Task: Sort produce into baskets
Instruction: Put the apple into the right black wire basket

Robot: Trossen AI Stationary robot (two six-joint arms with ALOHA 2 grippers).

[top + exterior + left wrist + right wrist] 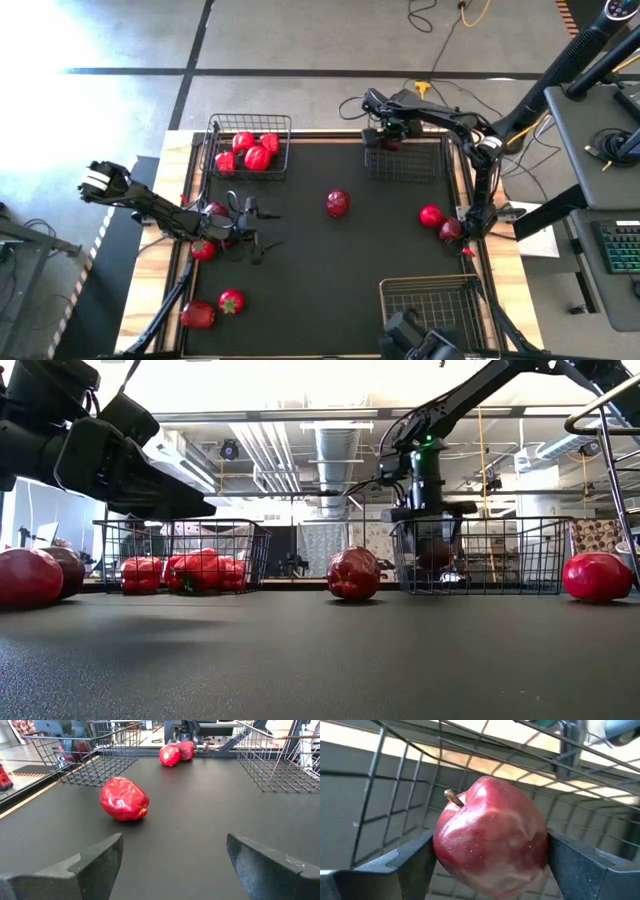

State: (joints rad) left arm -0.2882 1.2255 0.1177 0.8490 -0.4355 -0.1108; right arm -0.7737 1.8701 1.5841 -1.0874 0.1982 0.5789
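A dark red apple (490, 837) with a short brown stem and a glossy, faintly streaked skin sits between the fingers of the right gripper (390, 133), whose jaws stand wide and press against its two sides. The right arm reaches across the far edge of the table, its gripper lowered inside the far right wire basket (405, 160), so the apple hangs within the mesh walls. The far left basket (250, 150) holds several bright red peppers (250, 152). A third basket (432, 300) sits at the near right corner. The left gripper (250, 228) hovers low over the black mat (330, 260) on the left side, fingers spread wide and holding nothing, pointed toward a lone red apple (124, 799) mid-table. Other red pieces lie scattered near both side edges.
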